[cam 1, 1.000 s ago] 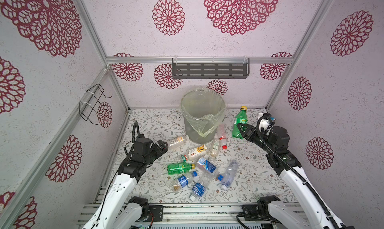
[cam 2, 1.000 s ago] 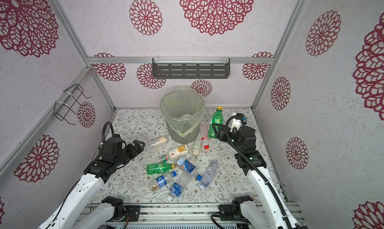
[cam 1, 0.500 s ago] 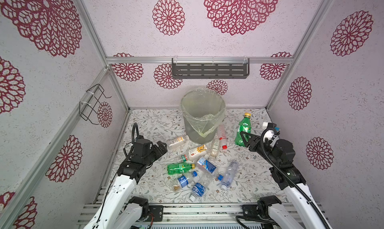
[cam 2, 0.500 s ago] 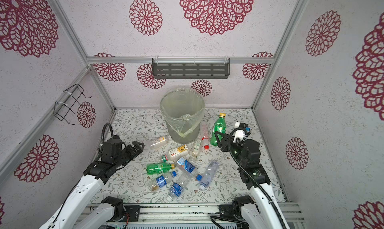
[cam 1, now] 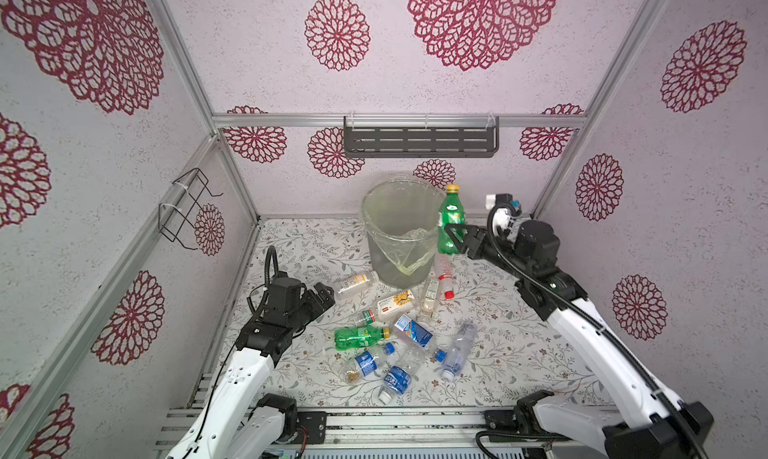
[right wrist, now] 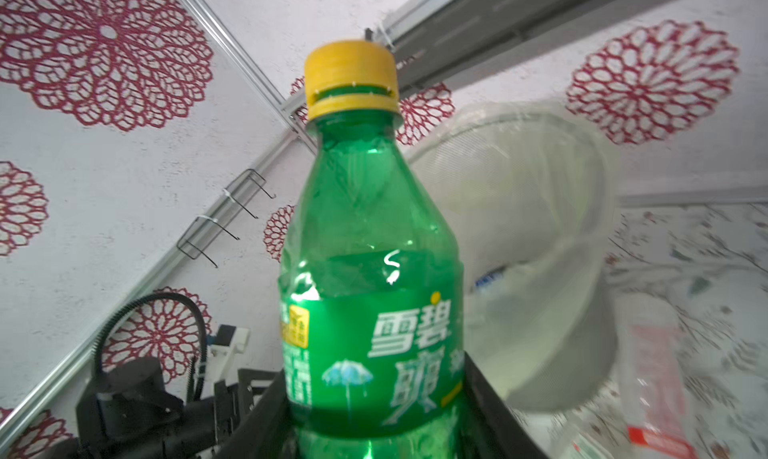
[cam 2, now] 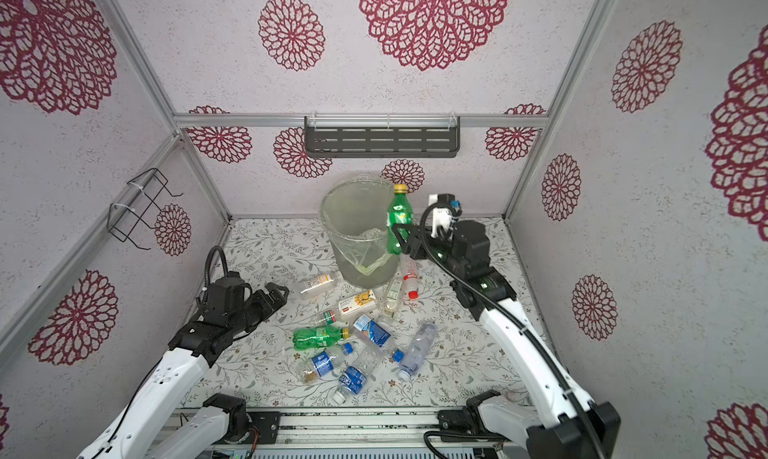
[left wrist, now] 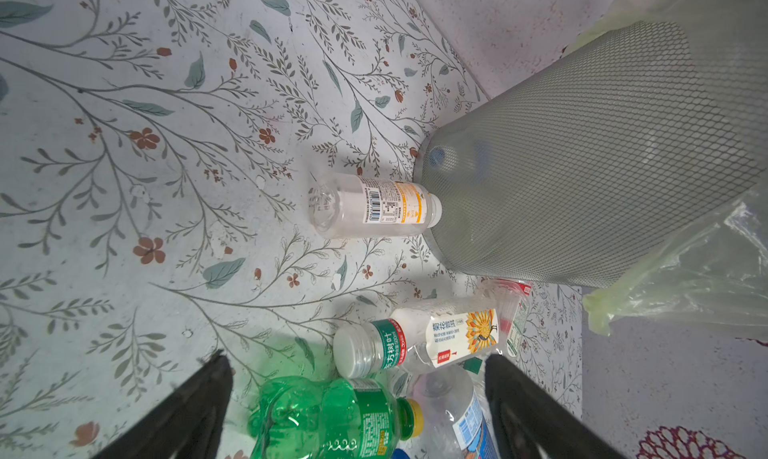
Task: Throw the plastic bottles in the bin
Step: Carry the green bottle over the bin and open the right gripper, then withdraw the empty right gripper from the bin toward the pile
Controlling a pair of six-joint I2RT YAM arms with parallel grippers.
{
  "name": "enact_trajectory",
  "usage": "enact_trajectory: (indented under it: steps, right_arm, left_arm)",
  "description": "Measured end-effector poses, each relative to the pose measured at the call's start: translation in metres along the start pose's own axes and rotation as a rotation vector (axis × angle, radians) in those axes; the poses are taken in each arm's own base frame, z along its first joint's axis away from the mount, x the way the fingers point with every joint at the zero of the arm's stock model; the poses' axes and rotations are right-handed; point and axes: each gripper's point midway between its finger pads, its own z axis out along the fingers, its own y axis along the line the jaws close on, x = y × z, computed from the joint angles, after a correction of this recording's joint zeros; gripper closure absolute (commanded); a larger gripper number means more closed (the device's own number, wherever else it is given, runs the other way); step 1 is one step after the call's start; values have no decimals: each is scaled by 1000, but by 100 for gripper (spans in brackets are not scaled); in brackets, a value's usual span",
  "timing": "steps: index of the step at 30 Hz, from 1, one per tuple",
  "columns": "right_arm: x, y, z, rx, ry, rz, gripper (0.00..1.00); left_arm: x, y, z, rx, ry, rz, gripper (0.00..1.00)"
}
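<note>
The right gripper [right wrist: 374, 398] is clenched on the lower body of a green bottle [right wrist: 370, 236], with its black fingers [right wrist: 486, 403] pressed to either side (the grip sits low on the label). The label reads "雪碧" in white with a larger "爽" under it, beside a small blue umbrella drawing. There is also a yellow badge whose print is too small to read. The cap [right wrist: 351, 78] is yellow. In both top views this bottle is upright and off the floor, just beside the right rim of the bin [cam 1: 374, 245], with its cap higher than the rim. The bin stands at the far middle of the floral floor [cam 1: 299, 245] and is lined with a yellowish bag.

The left gripper [cam 1: 326, 298] hangs low at the near left, jaws spread wide and grasping nothing. In its wrist view a second green bottle [left wrist: 324, 419] lies ahead, between the spread fingers. Just past it are a white-capped bottle [left wrist: 370, 349] whose green band shows "方树叶" and a white-labelled bottle [left wrist: 457, 336] with a yellow flower and "菊花". A barcoded clear bottle [left wrist: 374, 205] lies with its neck against the bin's foot. The other plastic bottles [cam 1: 397, 378], several with blue labels, lie scattered in the near middle.
</note>
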Motion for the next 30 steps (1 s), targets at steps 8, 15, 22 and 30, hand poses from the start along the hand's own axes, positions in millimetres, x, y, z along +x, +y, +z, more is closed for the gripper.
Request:
enact_trajectory:
  steps: [8, 15, 22, 30]
  right_arm:
    - [-35, -6, 59, 79, -3, -46, 1]
    - [-34, -3, 30, 123, -15, -49, 1]
    - [-19, 1, -23, 138, -49, -60, 1]
    - [23, -32, -40, 249, 17, -31, 1]
  left_arm:
    - [-7, -5, -12, 3, -16, 10, 3]
    - [-7, -4, -22, 4, -32, 27, 3]
    - [-5, -4, -21, 1, -18, 54, 3]
    - [-25, -28, -40, 50, -67, 128, 3]
